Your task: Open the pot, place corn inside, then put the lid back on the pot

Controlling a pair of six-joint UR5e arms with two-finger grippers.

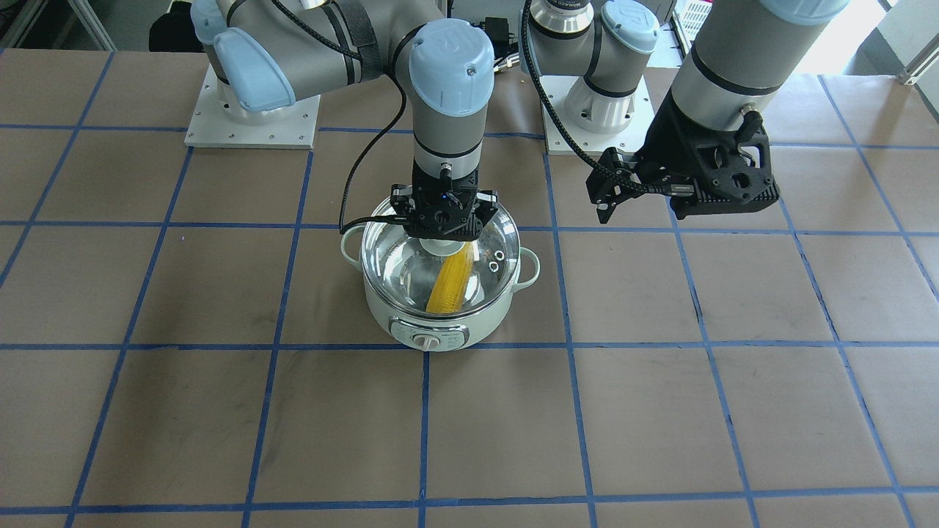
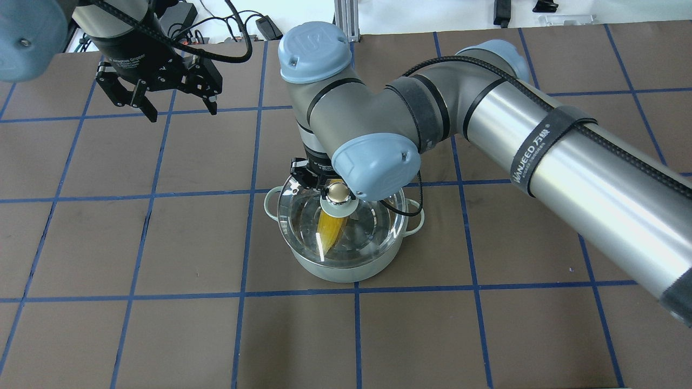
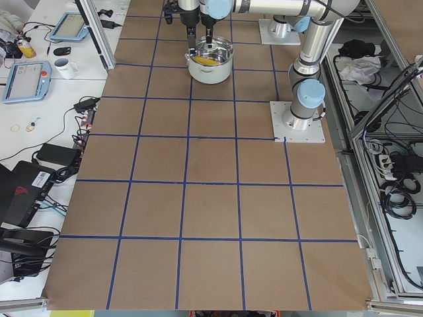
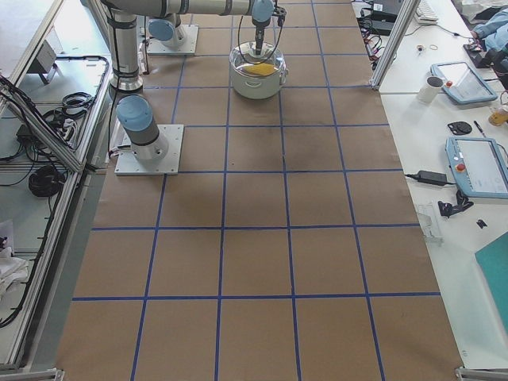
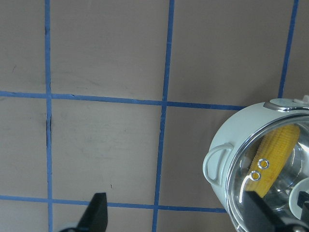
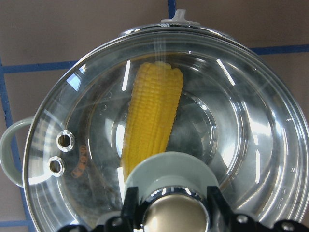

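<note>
The mint-green pot [image 1: 440, 323] stands at the table's middle with the clear glass lid [image 1: 396, 257] seated on it. The yellow corn [image 1: 449, 287] lies inside under the glass, and it also shows in the right wrist view [image 6: 152, 116]. My right gripper [image 1: 445, 240] points straight down over the lid's centre, and its fingers [image 6: 131, 205] are closed against the gold-capped knob [image 6: 175, 220]. My left gripper [image 2: 178, 111] is open and empty. It hovers above the table, well off to the robot's left of the pot [image 5: 227, 140].
The brown table [image 1: 220, 425] is marked with a grid of blue tape. The two arm bases [image 1: 253, 125] stand at its back edge. A black cable [image 1: 367, 169] hangs from my right arm down to the pot's rim. Desks with tablets and cups [image 4: 468, 79] stand beyond the table's long side.
</note>
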